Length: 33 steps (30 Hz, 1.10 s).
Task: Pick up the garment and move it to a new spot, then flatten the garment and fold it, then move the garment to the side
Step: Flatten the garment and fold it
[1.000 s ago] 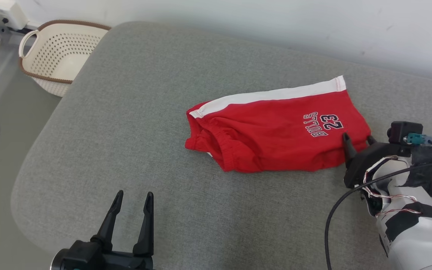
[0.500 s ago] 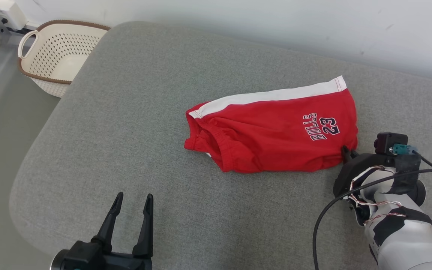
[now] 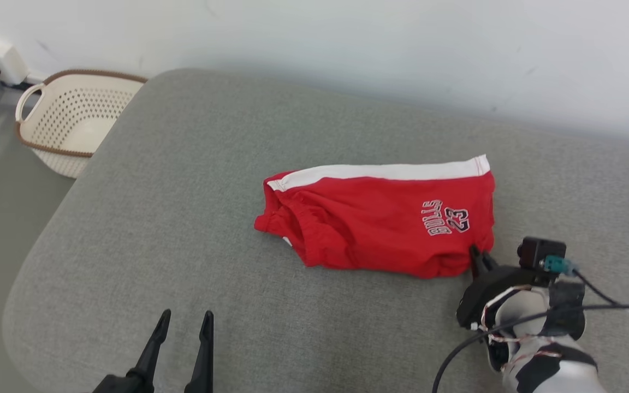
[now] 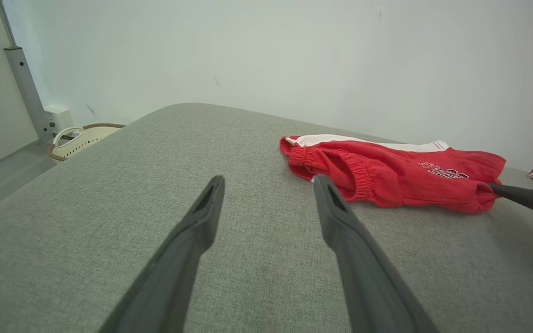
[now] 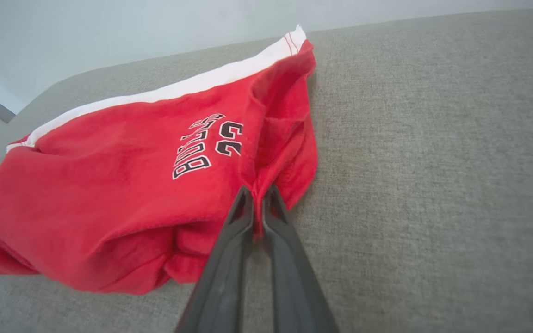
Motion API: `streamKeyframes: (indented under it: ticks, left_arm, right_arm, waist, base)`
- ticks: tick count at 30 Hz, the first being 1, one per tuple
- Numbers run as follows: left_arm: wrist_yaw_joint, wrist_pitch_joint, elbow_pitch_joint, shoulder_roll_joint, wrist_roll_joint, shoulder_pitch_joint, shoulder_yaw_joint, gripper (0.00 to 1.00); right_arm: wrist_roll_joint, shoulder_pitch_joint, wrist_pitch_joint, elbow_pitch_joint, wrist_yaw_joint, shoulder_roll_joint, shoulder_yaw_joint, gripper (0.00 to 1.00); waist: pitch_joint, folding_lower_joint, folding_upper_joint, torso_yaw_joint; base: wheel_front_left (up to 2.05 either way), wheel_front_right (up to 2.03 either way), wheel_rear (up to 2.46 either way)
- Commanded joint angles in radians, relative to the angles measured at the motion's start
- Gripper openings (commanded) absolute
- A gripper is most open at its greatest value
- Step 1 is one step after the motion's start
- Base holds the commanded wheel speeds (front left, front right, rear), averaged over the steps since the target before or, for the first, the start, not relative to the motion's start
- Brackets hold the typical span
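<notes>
**Q:** Which step is in hand?

**A:** The flattening and folding. The red garment [image 3: 380, 218] lies bunched at the middle of the grey cushion [image 3: 172, 207]. The right gripper [image 5: 257, 196] pinches a fold at the garment's hem corner. The left gripper [image 3: 187, 315] hovers spread near the cushion's front edge, well apart from the garment.

**Q:** What does the next move call for?

**A:** Probably setting the pinched corner in place, with a firm pinch, since the thin fold could slip.

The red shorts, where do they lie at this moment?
In the head view the red shorts lie right of centre on the grey cushion, their near right corner pinched by the right gripper.
</notes>
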<state>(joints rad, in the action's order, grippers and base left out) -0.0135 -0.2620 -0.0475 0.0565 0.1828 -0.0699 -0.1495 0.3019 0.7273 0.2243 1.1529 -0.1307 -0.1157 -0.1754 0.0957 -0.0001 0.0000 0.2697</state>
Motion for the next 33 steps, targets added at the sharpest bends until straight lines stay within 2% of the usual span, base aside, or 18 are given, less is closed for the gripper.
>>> streamKeyframes:
  ticks: [1,8,10,15,23,33]
  left_arm:
    - [0.001,-0.004,-0.002,0.003,-0.010,0.022,0.003,1.00]
    - [0.010,-0.004,-0.004,0.003,-0.016,0.055,0.012,1.00]
    - [0.009,-0.004,-0.002,0.003,-0.017,0.056,0.011,1.00]
    - [0.011,-0.004,-0.001,0.002,-0.018,0.067,0.019,1.00]
    - [0.010,-0.004,0.005,0.002,-0.023,0.083,0.027,1.00]
    - [0.016,-0.004,-0.002,0.002,-0.025,0.090,0.030,1.00]
  right_arm:
    - [0.017,-0.031,0.008,-0.015,0.000,0.007,-0.014,0.00]
    - [0.084,-0.178,0.022,-0.143,0.000,0.014,-0.125,0.00]
    - [0.107,-0.246,0.018,-0.211,0.000,-0.006,-0.165,0.00]
    - [0.148,-0.353,-0.012,-0.342,0.000,-0.035,-0.190,0.00]
    - [0.152,-0.484,-0.093,-0.518,0.000,-0.067,-0.148,0.00]
    - [0.098,-0.649,-0.199,-0.729,0.000,-0.046,-0.016,0.00]
  waist:
    - [-0.031,0.0001,0.0000,-0.029]
    - [-0.065,0.0001,0.0000,-0.075]
    - [-0.073,0.0001,0.0000,-0.091]
    - [-0.080,0.0001,0.0000,-0.119]
    - [-0.088,0.0001,0.0000,-0.151]
    - [-0.107,0.0001,0.0000,-0.154]
  base:
    - [0.00,0.00,0.00]
    - [0.00,0.00,0.00]
    - [0.00,0.00,0.00]
    - [0.00,0.00,0.00]
    - [0.00,0.00,0.00]
    - [0.00,0.00,0.00]
